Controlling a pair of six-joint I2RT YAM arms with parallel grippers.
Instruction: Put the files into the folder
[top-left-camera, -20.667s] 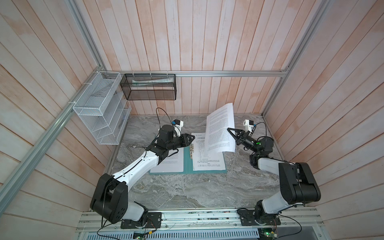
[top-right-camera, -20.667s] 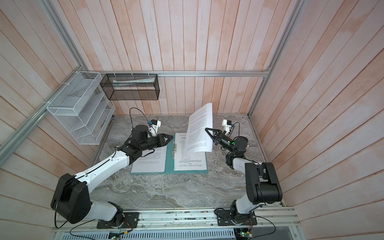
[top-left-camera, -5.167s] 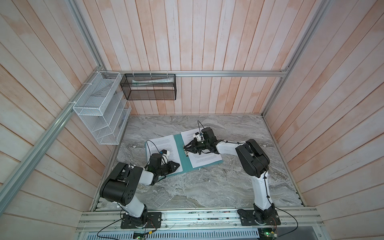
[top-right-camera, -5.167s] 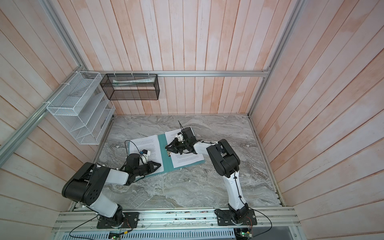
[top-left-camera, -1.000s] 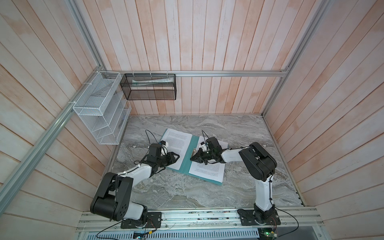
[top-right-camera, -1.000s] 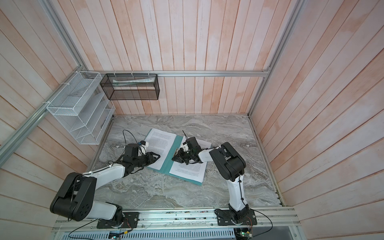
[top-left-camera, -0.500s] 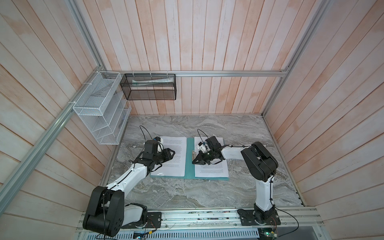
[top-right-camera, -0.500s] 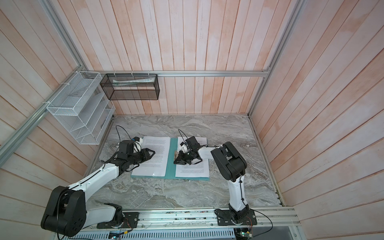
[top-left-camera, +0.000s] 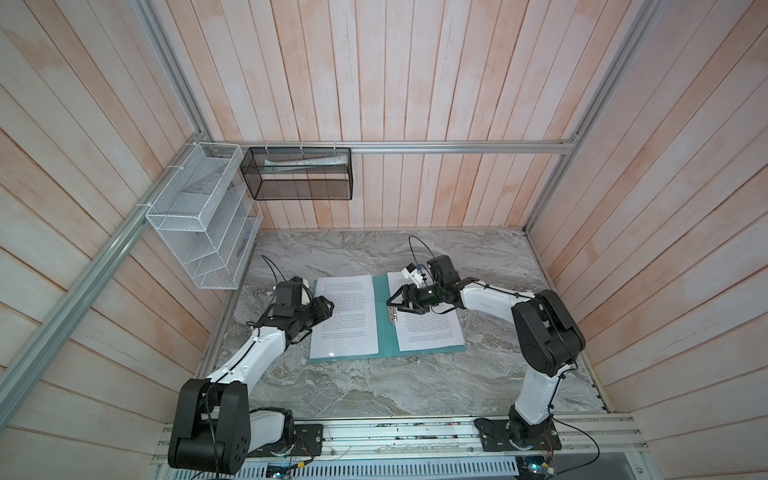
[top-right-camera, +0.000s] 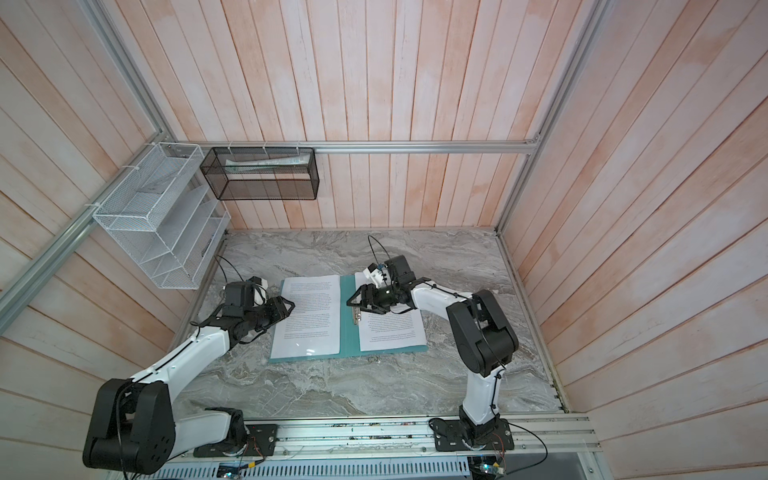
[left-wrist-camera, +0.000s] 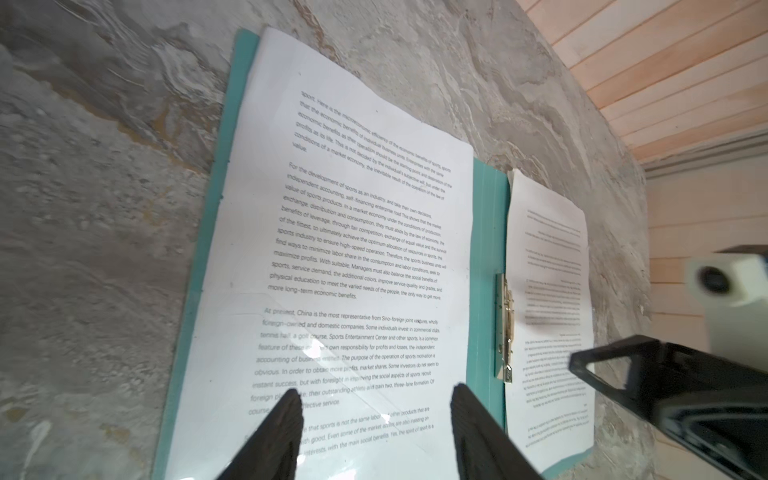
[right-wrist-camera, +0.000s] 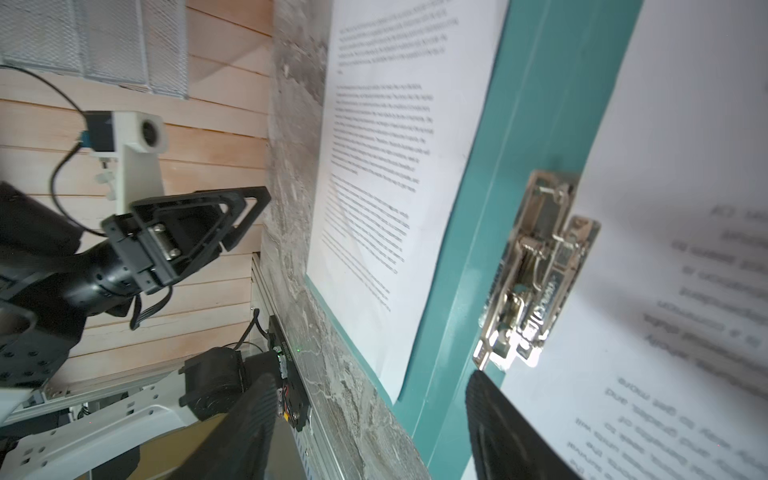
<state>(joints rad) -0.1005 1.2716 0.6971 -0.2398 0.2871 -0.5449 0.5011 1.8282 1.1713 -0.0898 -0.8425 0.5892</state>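
Observation:
The teal folder (top-left-camera: 382, 328) (top-right-camera: 347, 328) lies open and flat on the marble table. Files rest on both covers: a printed sheet (top-left-camera: 345, 328) (left-wrist-camera: 353, 257) on the left cover and another (top-left-camera: 428, 334) (right-wrist-camera: 685, 166) on the right, its edge under the metal clip (right-wrist-camera: 536, 266) (left-wrist-camera: 505, 332) by the spine. My left gripper (top-left-camera: 329, 306) (left-wrist-camera: 374, 392) is open just over the left sheet's outer edge, holding nothing. My right gripper (top-left-camera: 390, 303) (right-wrist-camera: 370, 376) is open above the clip, also with nothing in it.
A white wire-mesh rack (top-left-camera: 203, 224) hangs on the left wall. A black mesh basket (top-left-camera: 297, 180) with rolled paper hangs on the back wall. Bare marble table (top-left-camera: 374, 390) lies in front of the folder, up to the metal rail (top-left-camera: 395, 436).
The right gripper, shut at the clip before, now stands open. The left gripper has opened wider at the left page. The folder, skewed a second ago, now lies nearly square.

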